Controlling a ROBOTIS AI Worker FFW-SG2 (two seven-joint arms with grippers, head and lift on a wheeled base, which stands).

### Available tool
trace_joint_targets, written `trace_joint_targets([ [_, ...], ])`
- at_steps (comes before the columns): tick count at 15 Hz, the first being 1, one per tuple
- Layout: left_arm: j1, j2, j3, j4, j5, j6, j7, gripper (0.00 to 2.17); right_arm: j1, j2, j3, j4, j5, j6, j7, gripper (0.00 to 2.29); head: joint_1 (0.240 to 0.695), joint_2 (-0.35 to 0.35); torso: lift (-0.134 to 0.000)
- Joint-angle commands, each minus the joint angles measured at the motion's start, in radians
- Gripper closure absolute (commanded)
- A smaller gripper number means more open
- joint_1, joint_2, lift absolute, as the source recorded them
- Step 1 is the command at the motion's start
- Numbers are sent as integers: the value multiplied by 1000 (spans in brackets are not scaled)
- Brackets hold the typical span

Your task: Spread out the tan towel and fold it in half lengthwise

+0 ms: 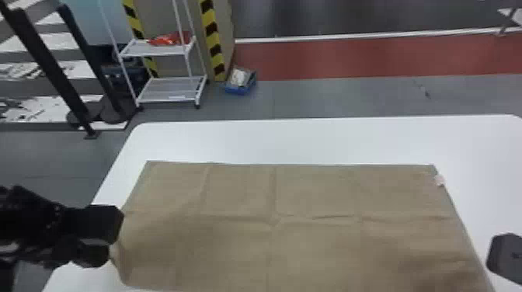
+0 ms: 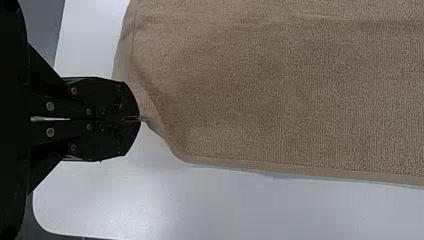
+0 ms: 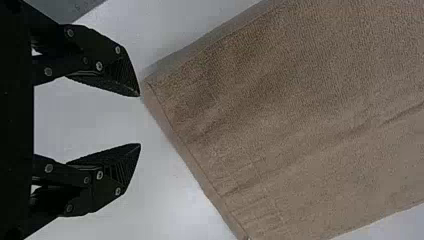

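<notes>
No text, brand or number could be read. A small pale label (image 1: 439,180) was seen on the right edge of the tan towel (image 1: 318,248), near its far corner, too small to be made out. Black-and-yellow warning stripes (image 1: 213,39) were seen along both edges of a beige column (image 1: 155,19) behind.

Head cam looks fwd/down from farther off; L/R wrist cams look down close, each sharing w/ head its end of tan towel (image 1: 310,248).
</notes>
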Motion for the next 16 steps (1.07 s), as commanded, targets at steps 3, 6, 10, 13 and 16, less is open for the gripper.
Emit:
trace_joint_targets([
  [3,-2,2,4,11,0,0,-10,1376,2,-4,49,26,25,-4,3,633,695,153,-125],
  [6,-6,-1,1,11,0,0,-10,1376,8,-6,55,18,26,2,3,633,695,176,-125],
  [10,-6,1,1,15,2,0,-10,1376,4,-12,63,32,31,-4,3,653,695,180,-125],
  [13,-8,-1,1,15,3,0,-10,1376,-10,-10,61,44,29,-10,3,1183,695,180,-125],
  [16,-8,-1,1,15,3,0,-10,1376,-18,-12,60,46,13,-23,3,1430,695,176,-125],
])
